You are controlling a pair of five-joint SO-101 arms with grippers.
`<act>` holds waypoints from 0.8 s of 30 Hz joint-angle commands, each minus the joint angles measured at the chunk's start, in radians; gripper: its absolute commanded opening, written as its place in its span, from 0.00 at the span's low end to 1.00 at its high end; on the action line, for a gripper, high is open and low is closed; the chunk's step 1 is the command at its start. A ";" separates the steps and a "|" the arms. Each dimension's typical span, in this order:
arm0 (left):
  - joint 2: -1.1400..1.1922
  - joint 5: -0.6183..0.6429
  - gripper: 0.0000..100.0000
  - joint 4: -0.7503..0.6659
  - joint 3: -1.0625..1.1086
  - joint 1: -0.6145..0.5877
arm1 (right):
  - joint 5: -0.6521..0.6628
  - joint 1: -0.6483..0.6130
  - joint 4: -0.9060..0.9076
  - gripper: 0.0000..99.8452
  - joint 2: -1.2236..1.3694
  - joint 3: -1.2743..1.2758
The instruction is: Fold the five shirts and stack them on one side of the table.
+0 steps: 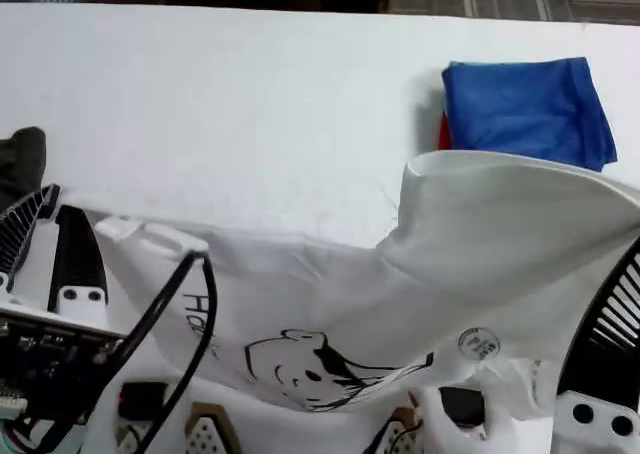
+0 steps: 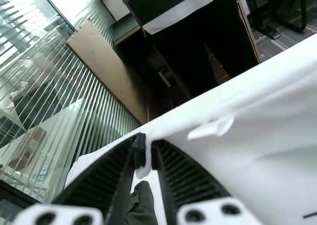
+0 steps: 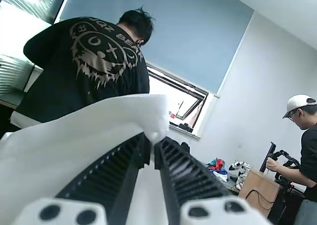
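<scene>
White shirt (image 1: 330, 284), lower part cut off

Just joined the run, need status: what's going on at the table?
Both arms hold one white shirt, partly lifted over the table. The left gripper is shut on one edge and the right gripper on another, with the shirt sagging between them and its print showing. A folded blue shirt lies at the far right of the table on something red. A dark cloth sits at the left edge.
</scene>
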 commanded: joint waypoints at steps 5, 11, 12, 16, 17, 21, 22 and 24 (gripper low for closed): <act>-0.003 0.012 0.03 0.000 -0.019 -0.011 | -0.003 0.007 -0.081 0.02 0.001 -0.005; -0.078 0.043 0.03 0.014 -0.010 -0.009 | -0.003 0.007 -0.073 0.02 -0.001 -0.006; -0.094 0.043 0.03 0.014 -0.010 -0.011 | -0.005 0.007 -0.073 0.02 -0.001 -0.008; -0.132 0.041 0.03 0.015 -0.010 -0.025 | -0.009 0.005 -0.073 0.02 -0.035 0.002; -0.135 0.041 0.03 0.015 -0.010 -0.044 | -0.009 0.005 -0.073 0.02 -0.048 0.002; -0.146 0.043 0.03 0.015 -0.012 -0.091 | -0.009 0.005 -0.073 0.02 -0.084 0.003; -0.146 0.044 0.03 0.015 -0.012 -0.094 | -0.009 0.005 -0.073 0.02 -0.085 0.003; -0.146 0.044 0.03 0.015 -0.012 -0.095 | -0.009 0.005 -0.073 0.02 -0.084 0.003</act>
